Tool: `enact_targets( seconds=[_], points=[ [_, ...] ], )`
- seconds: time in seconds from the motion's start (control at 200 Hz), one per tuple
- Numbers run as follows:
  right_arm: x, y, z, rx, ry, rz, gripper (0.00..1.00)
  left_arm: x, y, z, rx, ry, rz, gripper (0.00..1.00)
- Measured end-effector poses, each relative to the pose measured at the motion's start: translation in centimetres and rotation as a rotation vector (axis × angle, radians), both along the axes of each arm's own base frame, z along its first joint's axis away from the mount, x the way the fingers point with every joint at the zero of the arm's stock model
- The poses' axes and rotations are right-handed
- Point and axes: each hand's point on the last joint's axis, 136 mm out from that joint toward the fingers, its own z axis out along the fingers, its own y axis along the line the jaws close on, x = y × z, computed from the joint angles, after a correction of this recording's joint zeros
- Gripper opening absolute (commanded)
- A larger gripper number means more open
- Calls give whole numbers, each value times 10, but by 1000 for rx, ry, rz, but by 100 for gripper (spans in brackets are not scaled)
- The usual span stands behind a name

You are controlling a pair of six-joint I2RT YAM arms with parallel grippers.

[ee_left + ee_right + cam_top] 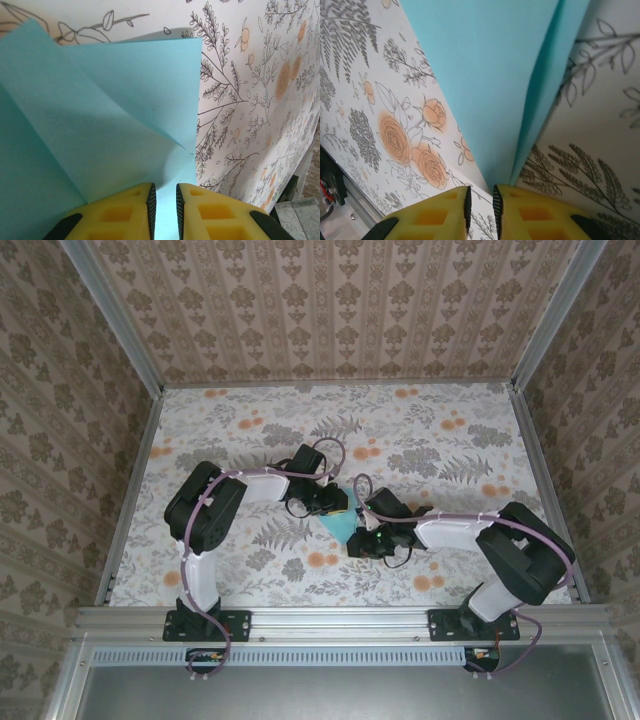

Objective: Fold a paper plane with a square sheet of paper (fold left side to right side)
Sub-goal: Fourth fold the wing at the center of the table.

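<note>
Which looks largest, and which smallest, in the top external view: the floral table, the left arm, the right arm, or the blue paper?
1. Floral table: largest by far.
2. Left arm and right arm: they look about alike, so they are not ranked against each other.
3. Blue paper: smallest, and partly covered by the arms.

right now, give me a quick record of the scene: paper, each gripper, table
paper: light cyan sheet of paper, partly folded with a flap raised, at mid-table between the two grippers
left gripper: jaws nearly closed, over the sheet, not pinching it
right gripper: jaws nearly closed, the sheet's narrow folded end runs under the right-hand finger
table: floral-patterned cover
</note>
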Motion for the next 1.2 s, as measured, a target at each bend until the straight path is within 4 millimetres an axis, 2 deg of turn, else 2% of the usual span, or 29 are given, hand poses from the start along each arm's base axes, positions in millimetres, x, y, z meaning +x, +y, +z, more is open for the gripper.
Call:
enact_targets(
  seconds=[0.195,0.3,0.475,0.565,0.87,1.195],
  points=[
    [-12,-8,1,-28,34,5,18,0,0,0,0,0,0,22],
    [-16,-12,10,-23,32,3,14,0,0,0,0,0,0,22],
    [1,-8,43,72,-54,-29,7,0,0,0,0,0,0,22],
    [10,-5,48,102,-67,-55,0,0,0,0,0,0,0,22],
    [45,11,19,88,-28,-116,0,0,0,0,-2,2,-2,22],
    [58,4,10,63,-38,-170,0,0,0,0,-2,1,-2,22]
  ],
)
